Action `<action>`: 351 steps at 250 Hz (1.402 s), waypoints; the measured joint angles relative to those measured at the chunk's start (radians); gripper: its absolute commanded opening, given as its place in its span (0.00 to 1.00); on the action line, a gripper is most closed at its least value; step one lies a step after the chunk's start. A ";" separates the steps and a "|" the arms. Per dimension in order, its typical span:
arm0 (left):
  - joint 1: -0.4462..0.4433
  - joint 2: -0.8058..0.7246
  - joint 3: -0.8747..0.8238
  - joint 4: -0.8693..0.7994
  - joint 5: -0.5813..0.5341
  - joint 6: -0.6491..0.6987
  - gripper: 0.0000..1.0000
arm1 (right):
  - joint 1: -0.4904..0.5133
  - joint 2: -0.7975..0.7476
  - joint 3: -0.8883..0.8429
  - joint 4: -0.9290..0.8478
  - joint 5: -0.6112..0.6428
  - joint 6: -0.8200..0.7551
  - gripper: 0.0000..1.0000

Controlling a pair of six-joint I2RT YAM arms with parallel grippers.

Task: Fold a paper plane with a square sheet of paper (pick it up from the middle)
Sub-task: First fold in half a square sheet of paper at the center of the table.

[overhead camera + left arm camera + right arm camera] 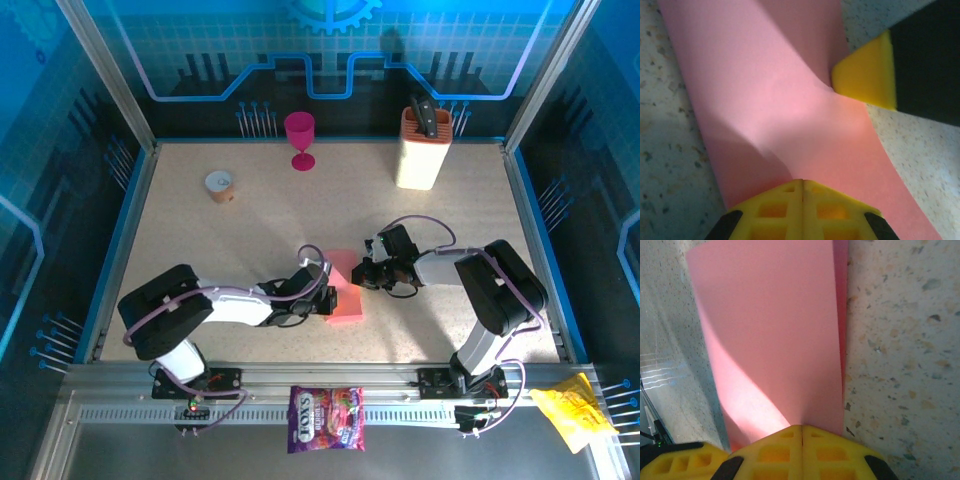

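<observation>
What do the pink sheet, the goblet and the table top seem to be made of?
The pink sheet: thin matte paper; it bends in soft curves without glare. The goblet: likely plastic, solid magenta; finish too small to judge. The table top: speckled stone-look surface, matte; laminate or composite, cannot tell which.

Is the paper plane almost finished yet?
Not nearly. The pink paper looks folded over once: a second layer peeks out along one edge. Both the left hand and right hand are pinched shut on it. No pointed nose or wings yet, so most folds remain.
</observation>
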 measured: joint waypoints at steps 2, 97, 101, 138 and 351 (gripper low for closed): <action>-0.002 -0.005 0.000 -0.004 0.000 0.000 0.02 | 0.000 0.000 0.000 0.000 0.000 0.000 0.00; -0.065 -0.073 -0.031 -0.017 -0.020 -0.029 0.02 | 0.000 0.000 0.000 0.000 0.000 0.000 0.00; -0.066 -0.067 -0.035 -0.014 -0.020 -0.032 0.02 | 0.000 0.000 0.000 0.000 0.000 0.000 0.00; -0.079 -0.009 -0.056 0.040 -0.023 -0.060 0.02 | 0.000 0.002 0.000 0.002 -0.001 0.000 0.00; 0.216 -0.177 0.134 -0.178 0.083 0.036 0.08 | 0.000 -0.003 0.006 -0.010 0.000 0.000 0.00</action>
